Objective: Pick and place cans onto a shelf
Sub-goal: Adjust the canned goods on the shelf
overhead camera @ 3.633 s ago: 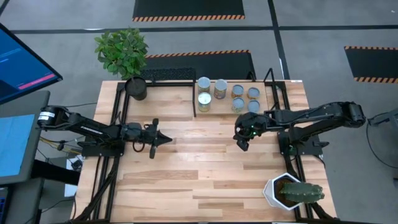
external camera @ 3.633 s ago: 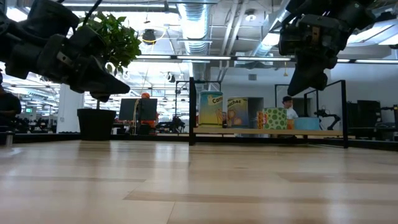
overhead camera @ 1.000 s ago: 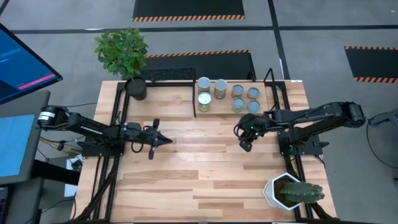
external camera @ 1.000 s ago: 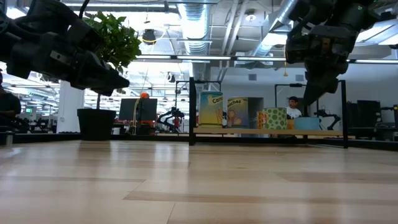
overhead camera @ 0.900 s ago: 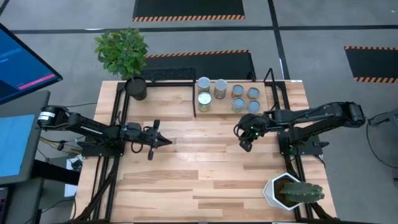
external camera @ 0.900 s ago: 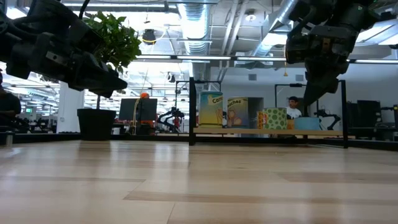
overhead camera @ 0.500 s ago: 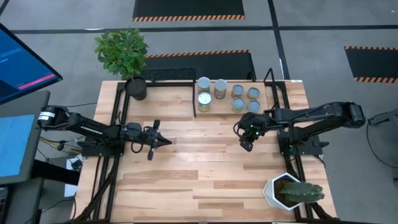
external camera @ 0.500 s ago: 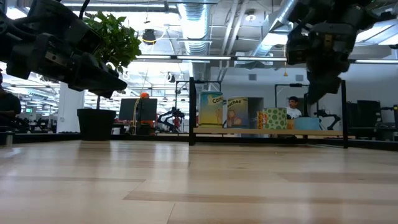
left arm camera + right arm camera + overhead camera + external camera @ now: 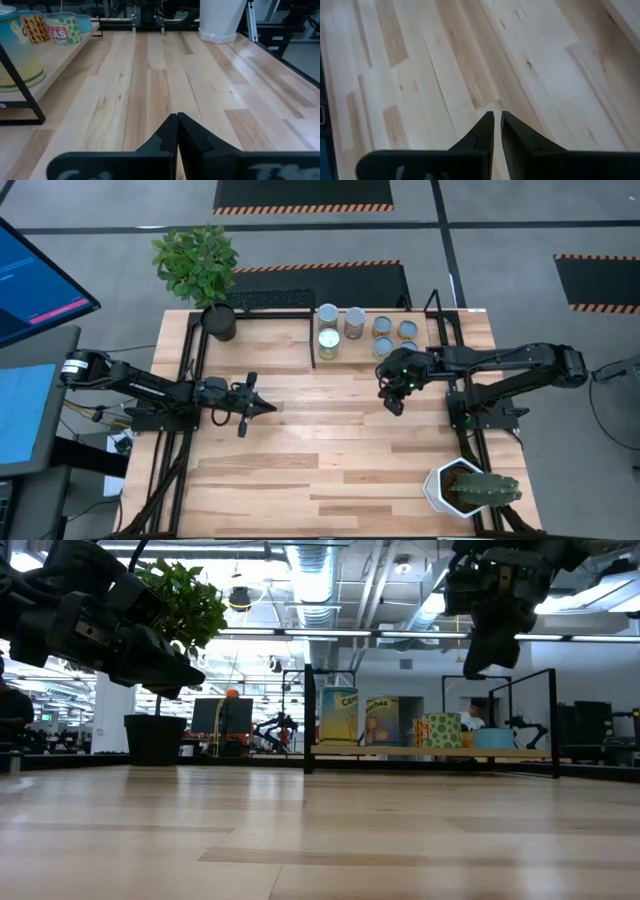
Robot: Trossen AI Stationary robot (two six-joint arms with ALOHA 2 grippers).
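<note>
All the cans (image 9: pixel 352 330) are sitting upright on the shelf (image 9: pixel 375 352) at the far edge of the table (image 9: pixel 320 470), and none is lying loose on the boards in front of it. The right gripper (image 9: pixel 393 404) is hovering just in front of the shelf, its fingers pressed nearly together with only a thin gap and holding nothing. The left gripper (image 9: pixel 262 407) is waiting well off to the shelf's left, fingers closed and empty. So the right arm is the nearer one, with the cans standing just beyond its fingers.
</note>
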